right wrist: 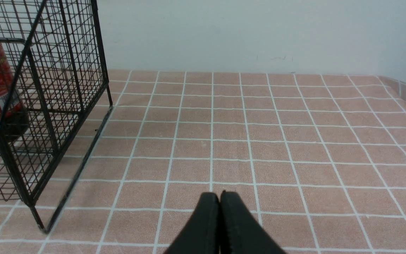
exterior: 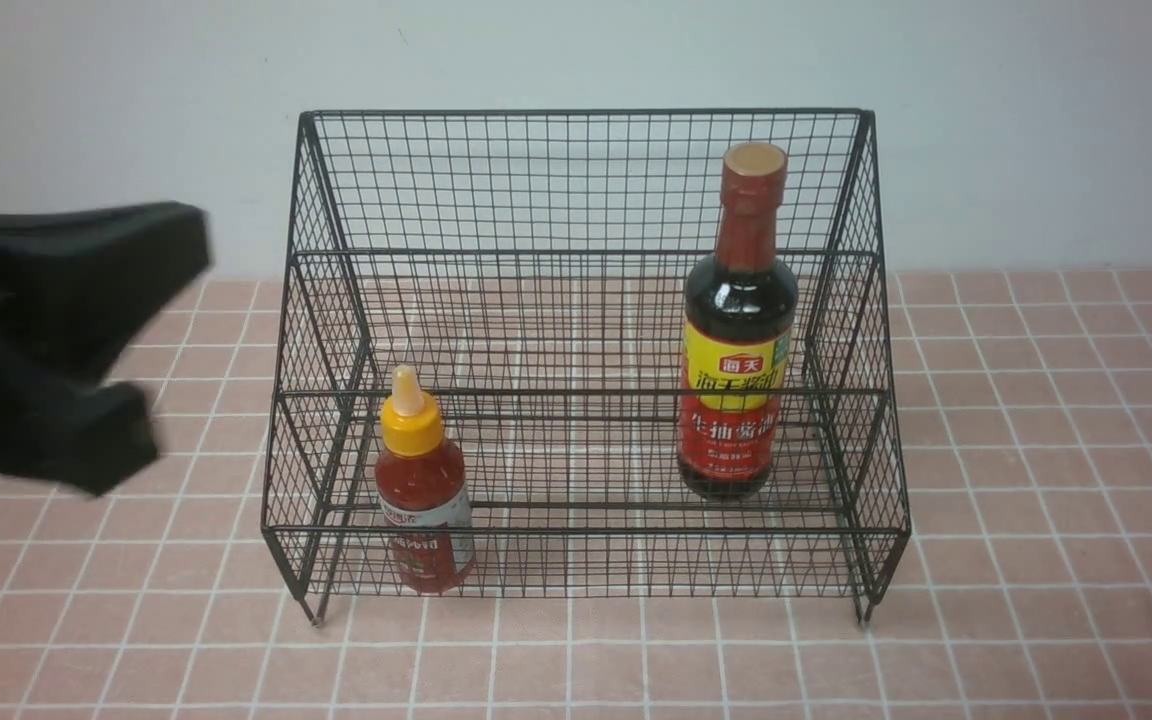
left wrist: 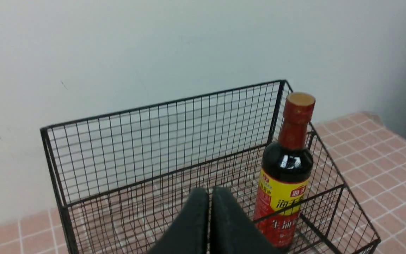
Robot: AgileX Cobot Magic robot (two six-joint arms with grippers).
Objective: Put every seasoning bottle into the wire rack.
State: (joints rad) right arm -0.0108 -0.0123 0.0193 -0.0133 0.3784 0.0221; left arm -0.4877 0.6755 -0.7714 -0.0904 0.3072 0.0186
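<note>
Apart, left tool, bottles in rack

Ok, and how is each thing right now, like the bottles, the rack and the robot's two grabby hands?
soy-sauce bottle: in the rack, cap on, leaning a little
red sauce bottle: in the rack, yellow cap on, leaning a little
wire rack: on its legs, holding both bottles
left gripper: shut, holding nothing
right gripper: shut, holding nothing
</note>
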